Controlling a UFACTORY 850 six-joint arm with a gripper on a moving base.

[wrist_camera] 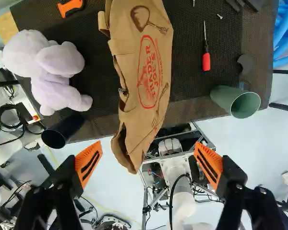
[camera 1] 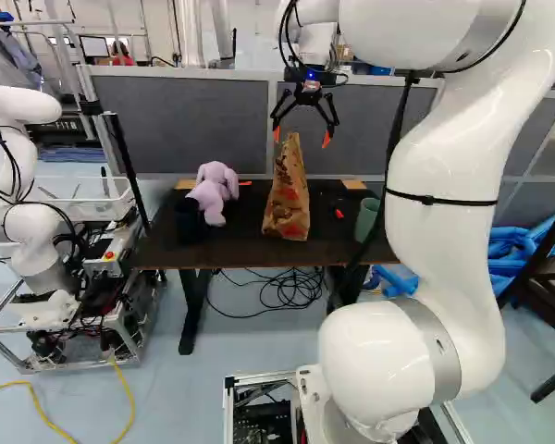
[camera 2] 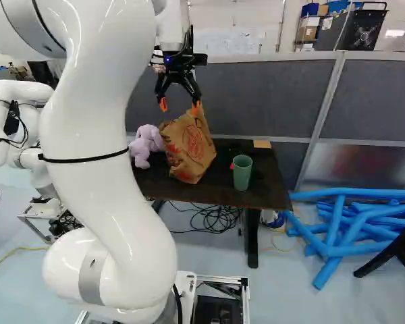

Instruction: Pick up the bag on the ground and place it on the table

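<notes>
My gripper [camera 1: 302, 136] hangs over the table [camera 1: 236, 248] with its two orange-padded fingers spread wide. The brown paper bag [camera 1: 287, 205] rests on the table near its middle, its narrow upper end reaching up to about fingertip height. In the right base view the bag [camera 2: 190, 147] leans, its top close to one finger. Seen from the wrist, the gripper [wrist_camera: 148, 152] stands open, with a gap between each finger and the bag [wrist_camera: 146, 81], whose top end reaches toward the space between them. Whether the bag's top touches a finger cannot be told from the base views.
A lilac plush toy [wrist_camera: 55, 72] and a dark cup [wrist_camera: 62, 130] stand on one side of the bag; a green cup [camera 2: 242, 173] and a red-handled screwdriver [wrist_camera: 206, 60] are on the other. Grey partitions rise behind the table. Another robot [camera 1: 28, 203] stands to the left.
</notes>
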